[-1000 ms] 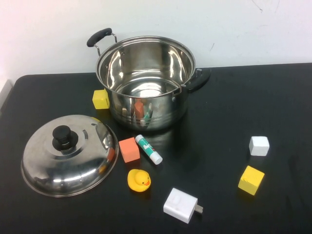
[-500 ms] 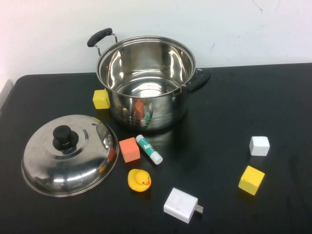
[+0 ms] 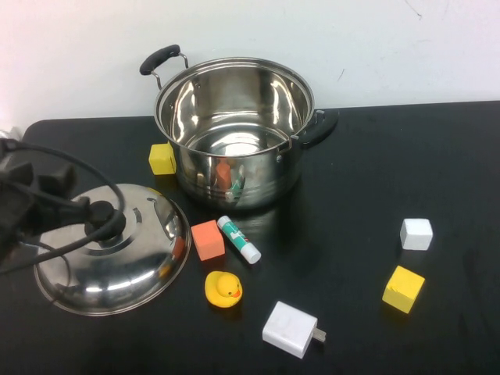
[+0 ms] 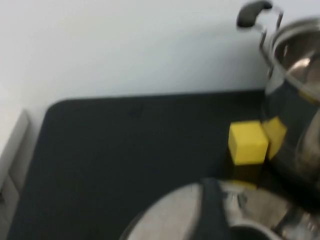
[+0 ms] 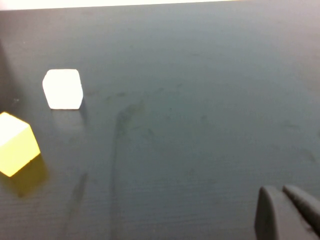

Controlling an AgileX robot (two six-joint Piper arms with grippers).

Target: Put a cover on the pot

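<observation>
The pot is a large, shiny stainless-steel round vessel with two black side handles. It stands upright and uncovered at the table's far edge, interior empty. It lies beyond and to the right of the left gripper. The domed steel lid with black knob rests flat on the table, apparently directly beneath that gripper.

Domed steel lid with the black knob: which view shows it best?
High view: the domed steel lid lies whole on the table, left gripper still well above its black knob. Left wrist view shows only part of it. Right wrist view shows none of it; right gripper sits elsewhere.
</observation>
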